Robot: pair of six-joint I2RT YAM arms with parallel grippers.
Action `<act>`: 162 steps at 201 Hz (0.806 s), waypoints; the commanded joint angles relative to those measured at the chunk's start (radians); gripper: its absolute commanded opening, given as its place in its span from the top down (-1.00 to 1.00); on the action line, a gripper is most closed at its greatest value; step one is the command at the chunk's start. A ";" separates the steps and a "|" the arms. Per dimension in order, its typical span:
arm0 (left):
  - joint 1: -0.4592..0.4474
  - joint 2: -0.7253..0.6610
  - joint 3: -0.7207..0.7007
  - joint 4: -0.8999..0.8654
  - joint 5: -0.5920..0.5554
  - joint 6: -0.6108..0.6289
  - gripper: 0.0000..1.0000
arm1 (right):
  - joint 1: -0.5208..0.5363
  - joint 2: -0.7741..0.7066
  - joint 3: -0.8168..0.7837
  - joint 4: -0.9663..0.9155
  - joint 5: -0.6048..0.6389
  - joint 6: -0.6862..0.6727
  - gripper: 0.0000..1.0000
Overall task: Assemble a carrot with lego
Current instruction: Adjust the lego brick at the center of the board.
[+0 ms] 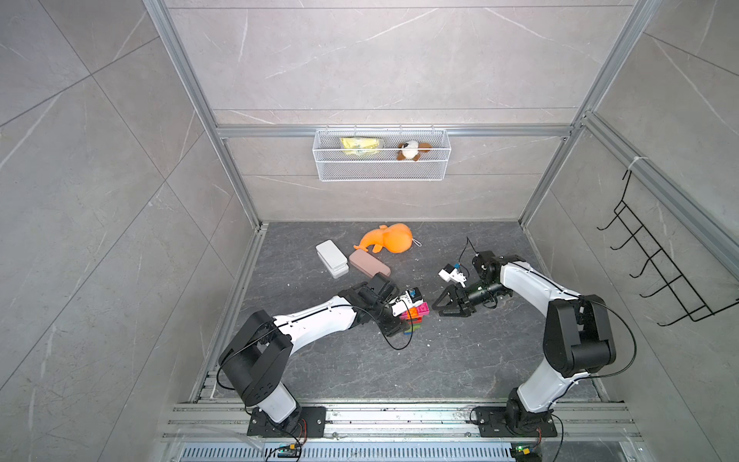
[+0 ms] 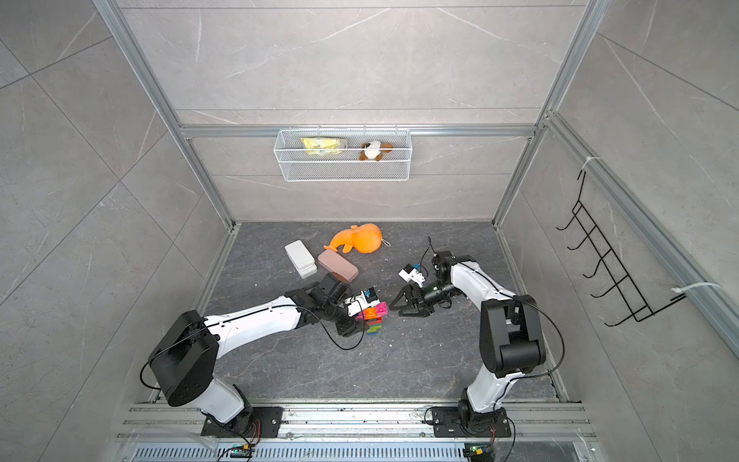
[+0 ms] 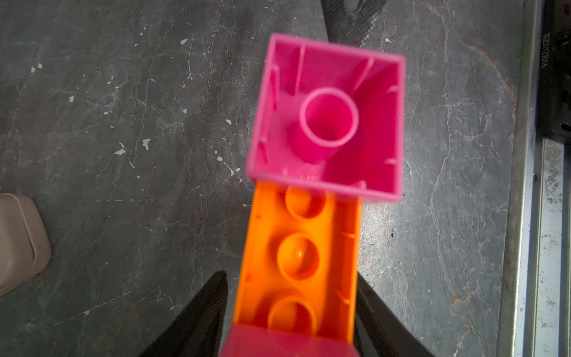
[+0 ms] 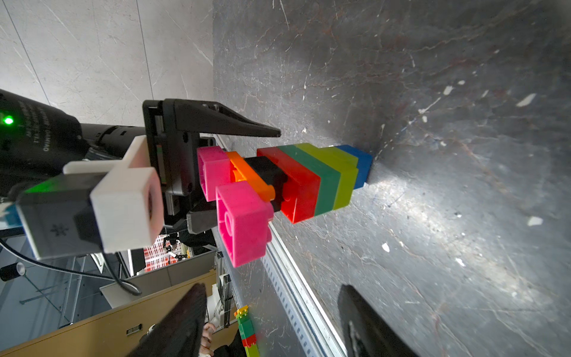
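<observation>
The carrot (image 1: 414, 320) (image 2: 374, 320) stands on the dark table on its blue tip, in both top views. In the right wrist view the carrot (image 4: 309, 182) runs blue, lime, green, red, black, then an orange brick (image 3: 296, 256) and two pink bricks (image 4: 242, 222). My left gripper (image 3: 292, 278) (image 4: 247, 173) points down over the wide end, one finger on each side of the orange brick. A gap shows beside one finger (image 3: 213, 296), and the jaws are open. My right gripper (image 1: 436, 308) (image 4: 272, 289) hangs open and empty, just right of the carrot and aimed at it.
An orange plush toy (image 1: 390, 238), a white case (image 1: 332, 258) and a pink case (image 1: 370, 266) lie behind the left arm. A wire basket (image 1: 382, 160) hangs on the back wall and a black hook rack (image 1: 660, 272) on the right wall. A metal rail (image 1: 400, 416) runs along the front edge.
</observation>
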 commanded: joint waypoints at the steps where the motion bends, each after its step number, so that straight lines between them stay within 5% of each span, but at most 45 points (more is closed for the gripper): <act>1: 0.002 -0.027 -0.001 0.073 0.049 -0.014 -0.15 | -0.001 -0.005 -0.006 -0.022 -0.005 -0.019 -0.41; 110: 0.017 -0.040 -0.011 0.079 0.124 -0.040 0.44 | 0.000 -0.005 -0.002 -0.035 -0.004 -0.025 -0.40; 162: 0.136 -0.095 -0.075 0.173 0.411 -0.332 0.45 | -0.004 -0.021 0.015 -0.048 0.003 -0.022 -0.40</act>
